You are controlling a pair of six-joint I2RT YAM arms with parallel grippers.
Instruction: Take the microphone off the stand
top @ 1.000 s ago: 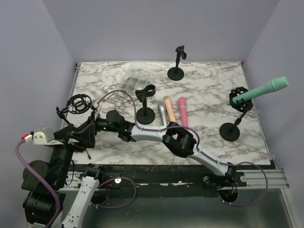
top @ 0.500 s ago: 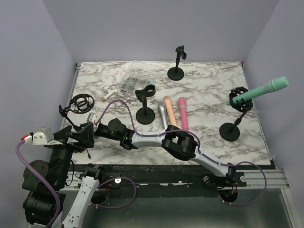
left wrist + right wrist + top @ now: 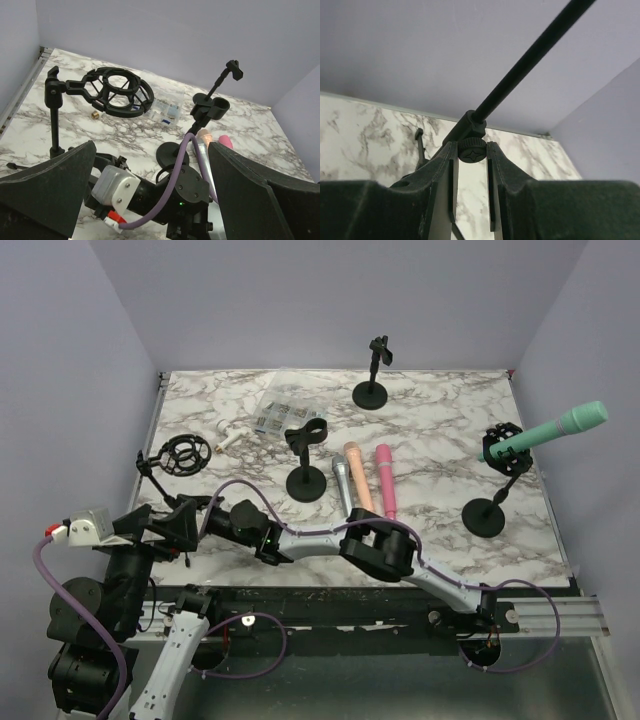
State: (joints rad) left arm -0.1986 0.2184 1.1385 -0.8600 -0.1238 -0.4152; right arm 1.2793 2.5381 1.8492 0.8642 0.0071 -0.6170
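Observation:
The green microphone [image 3: 560,425] sits tilted in a black shock mount on a round-based stand [image 3: 487,516] at the far right, with neither gripper near it. My right gripper [image 3: 192,512] reaches across to the left side and is shut on the joint knob [image 3: 471,150] of an empty shock-mount stand [image 3: 185,452], whose rod rises past the fingers. My left gripper [image 3: 160,525] is wide open and empty right beside it. In the left wrist view the left gripper [image 3: 150,150] frames the right arm's wrist [image 3: 185,190] and that empty stand [image 3: 117,92].
A black clip stand [image 3: 305,480] stands mid-table and a thin stand [image 3: 372,390] at the back. Silver [image 3: 341,480], peach [image 3: 357,475] and pink [image 3: 385,480] microphones lie side by side. A clear plastic box [image 3: 280,412] lies at the back left. Purple walls enclose the table.
My right arm's wrist has shifted slightly to the right, still gripping the empty stand. The stand's shock mount has shifted slightly right and back. The green microphone has not moved.

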